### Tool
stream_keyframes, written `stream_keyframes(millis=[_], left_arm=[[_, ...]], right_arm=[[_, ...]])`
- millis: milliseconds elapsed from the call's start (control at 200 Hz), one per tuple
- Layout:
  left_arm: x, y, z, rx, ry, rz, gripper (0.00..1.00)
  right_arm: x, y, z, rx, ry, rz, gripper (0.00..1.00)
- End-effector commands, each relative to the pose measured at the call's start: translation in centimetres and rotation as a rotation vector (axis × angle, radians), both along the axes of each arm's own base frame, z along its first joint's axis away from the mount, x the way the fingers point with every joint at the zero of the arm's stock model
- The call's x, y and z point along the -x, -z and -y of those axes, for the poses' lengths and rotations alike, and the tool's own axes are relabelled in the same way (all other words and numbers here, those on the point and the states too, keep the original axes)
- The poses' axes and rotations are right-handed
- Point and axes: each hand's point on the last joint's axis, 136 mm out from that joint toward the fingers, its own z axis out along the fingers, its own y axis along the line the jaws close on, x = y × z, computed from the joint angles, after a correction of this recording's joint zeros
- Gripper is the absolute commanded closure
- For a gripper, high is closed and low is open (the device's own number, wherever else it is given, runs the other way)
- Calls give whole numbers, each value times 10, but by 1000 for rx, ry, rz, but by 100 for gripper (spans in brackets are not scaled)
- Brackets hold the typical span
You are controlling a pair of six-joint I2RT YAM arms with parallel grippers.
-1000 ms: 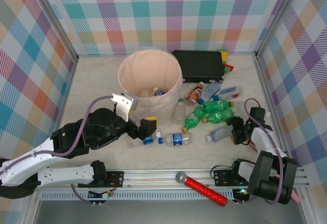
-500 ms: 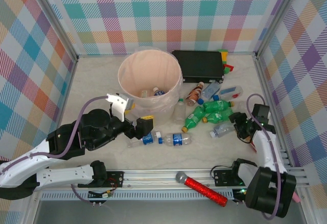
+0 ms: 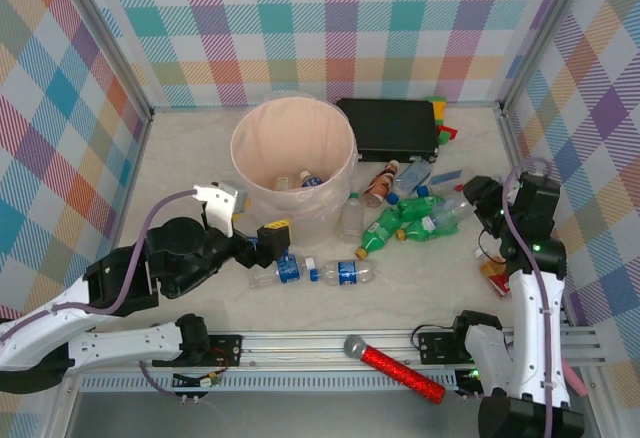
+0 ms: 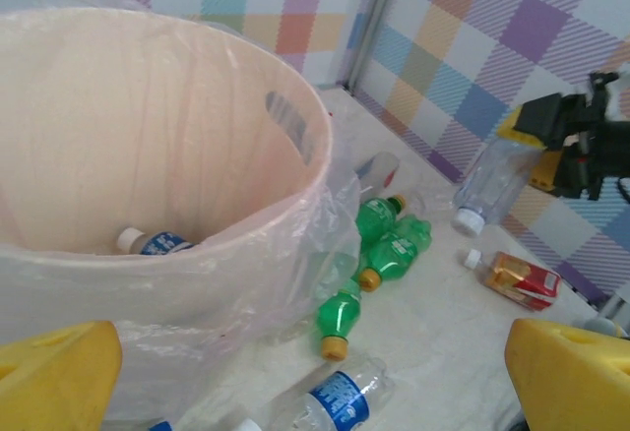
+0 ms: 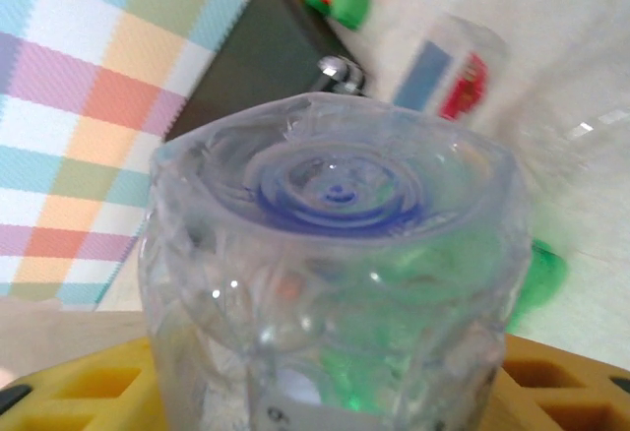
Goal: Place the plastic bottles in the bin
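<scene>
Standing by the rig, I'd judge the job barely begun. The bin has at least one blue-labelled bottle lying on its bottom, and most of the lot lies out on the tabletop.

The right end effector is clamped on a clear bottle, holding it off the tabletop well out to the bin's right. In the left wrist view that bottle hangs tilted, cap downward. It looks like the next one due for the bin, with the whole scatter of bottles between it and the rim.

The left end effector sits high, just beside the bin's near wall, its yellow fingers spread wide with nothing between them. Two clear blue-labelled bottles lie just in front of the bin, so I'd guess one of those is its target.

Right of the bin, three green bottles with yellow caps lie in a cluster. A brown bottle and more clear ones lie beyond them, toward the black box. Another clear one sits just beside the bin's right wall. By my count about ten are outside the bin, the held one among them.
</scene>
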Motion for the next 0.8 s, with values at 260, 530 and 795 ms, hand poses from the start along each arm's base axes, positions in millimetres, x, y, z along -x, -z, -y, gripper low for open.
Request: stream_keyframes(millis=[260, 530, 795], left_arm=[[-6, -2, -32, 22, -122, 37, 0], [-3, 6, -41, 3, -127, 5, 0], [0, 9, -53, 4, -147, -11, 0]], right_arm=[[-45, -123, -91, 138, -235, 232, 42], [-73, -198, -203, 282, -452, 424, 42], [-95, -199, -288, 483, -590, 496, 41]])
